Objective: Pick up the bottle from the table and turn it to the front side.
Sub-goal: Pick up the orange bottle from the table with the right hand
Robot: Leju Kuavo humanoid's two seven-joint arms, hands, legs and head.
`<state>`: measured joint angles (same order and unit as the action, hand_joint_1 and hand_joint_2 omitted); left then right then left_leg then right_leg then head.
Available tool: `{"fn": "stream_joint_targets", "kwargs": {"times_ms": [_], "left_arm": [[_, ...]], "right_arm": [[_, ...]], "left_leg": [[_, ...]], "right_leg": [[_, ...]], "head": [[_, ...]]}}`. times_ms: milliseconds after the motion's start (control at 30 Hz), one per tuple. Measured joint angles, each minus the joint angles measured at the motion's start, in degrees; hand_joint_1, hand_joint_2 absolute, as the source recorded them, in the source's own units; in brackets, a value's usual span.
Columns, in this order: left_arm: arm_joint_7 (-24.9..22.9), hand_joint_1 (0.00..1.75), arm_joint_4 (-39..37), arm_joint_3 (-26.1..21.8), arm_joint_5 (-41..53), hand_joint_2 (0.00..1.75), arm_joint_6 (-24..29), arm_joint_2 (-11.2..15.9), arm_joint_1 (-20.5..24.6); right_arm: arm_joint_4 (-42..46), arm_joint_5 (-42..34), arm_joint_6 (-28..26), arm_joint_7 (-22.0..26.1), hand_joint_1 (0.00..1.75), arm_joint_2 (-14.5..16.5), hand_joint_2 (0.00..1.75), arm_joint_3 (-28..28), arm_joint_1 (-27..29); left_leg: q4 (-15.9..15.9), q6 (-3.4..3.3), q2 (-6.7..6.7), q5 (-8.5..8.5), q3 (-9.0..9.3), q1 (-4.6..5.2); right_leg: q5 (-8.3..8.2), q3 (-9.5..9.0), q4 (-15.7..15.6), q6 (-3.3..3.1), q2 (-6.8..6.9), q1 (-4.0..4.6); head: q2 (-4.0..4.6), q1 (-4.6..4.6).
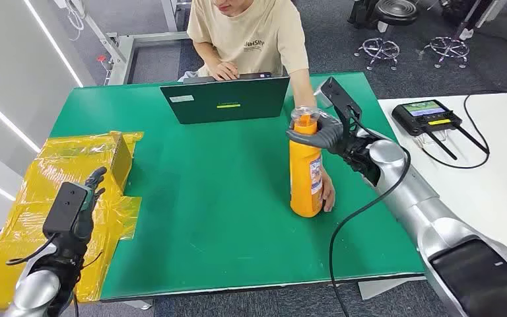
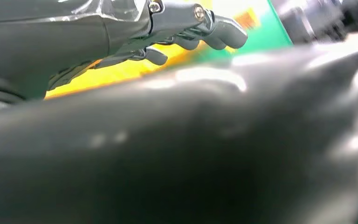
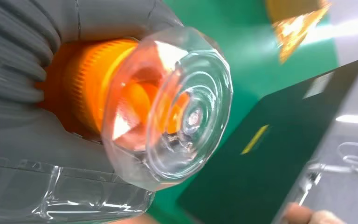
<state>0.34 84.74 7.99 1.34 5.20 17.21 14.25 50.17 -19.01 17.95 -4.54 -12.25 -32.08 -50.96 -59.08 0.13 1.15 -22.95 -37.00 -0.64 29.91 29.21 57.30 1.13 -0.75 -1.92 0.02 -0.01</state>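
My left robot hand (image 1: pixel 87 191) hangs over the yellow sheet (image 1: pixel 33 198) at the worktop's (image 1: pixel 204 218) left edge, fingers loose, holding nothing, well apart from the bottle (image 1: pixel 305 168). The bottle stands upright right of centre, its long axis vertical. My right robot hand (image 1: pixel 322 134) grasps its neck; a person's hand (image 1: pixel 328 191) steadies its base.

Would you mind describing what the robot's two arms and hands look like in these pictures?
Both arms are silver metal tubes with dark joints. The right arm has a black cable looping along it and a black camera block at the wrist. The right hand and left hand have dark grey fingers; a grey ribbed cover sits behind them.
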Motion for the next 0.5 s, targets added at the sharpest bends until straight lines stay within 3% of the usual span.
{"fn": "stream_joint_targets", "kwargs": {"times_ms": [67, 333, 500], "left_arm": [[0.0, 0.00, -0.6, 1.1, -0.6, 0.00, -0.1, -0.5, 1.0], [0.2, 0.00, -7.1, 10.9, -6.4, 0.00, 2.0, -5.7, 9.4], [-0.5, 0.00, -10.8, 15.5, -7.0, 0.00, 3.3, -9.4, 12.4]], "right_arm": [[-0.7, -1.4, 0.1, -0.6, 1.75, 1.3, 1.75, -0.6, -1.5], [-5.1, -12.0, -1.7, -1.9, 1.75, 13.2, 1.75, -3.6, -11.8], [-5.5, -14.1, -3.3, -2.0, 1.75, 17.4, 1.75, -4.1, -14.4]], "left_leg": [[0.0, 0.00, -0.08, 0.01, 0.00, 0.00], [0.0, 0.04, -0.15, 0.07, 0.00, -0.02], [0.0, 0.03, -0.10, 0.07, -0.04, -0.01]], "right_leg": [[-0.03, 0.04, 0.0, -0.02, -0.07, 0.00], [-0.04, 0.13, 0.1, -0.05, -0.14, 0.01], [-0.04, 0.13, 0.1, -0.05, -0.08, -0.01]], "head": [[0.00, -0.01], [0.00, -0.02], [0.00, -0.02]]}}
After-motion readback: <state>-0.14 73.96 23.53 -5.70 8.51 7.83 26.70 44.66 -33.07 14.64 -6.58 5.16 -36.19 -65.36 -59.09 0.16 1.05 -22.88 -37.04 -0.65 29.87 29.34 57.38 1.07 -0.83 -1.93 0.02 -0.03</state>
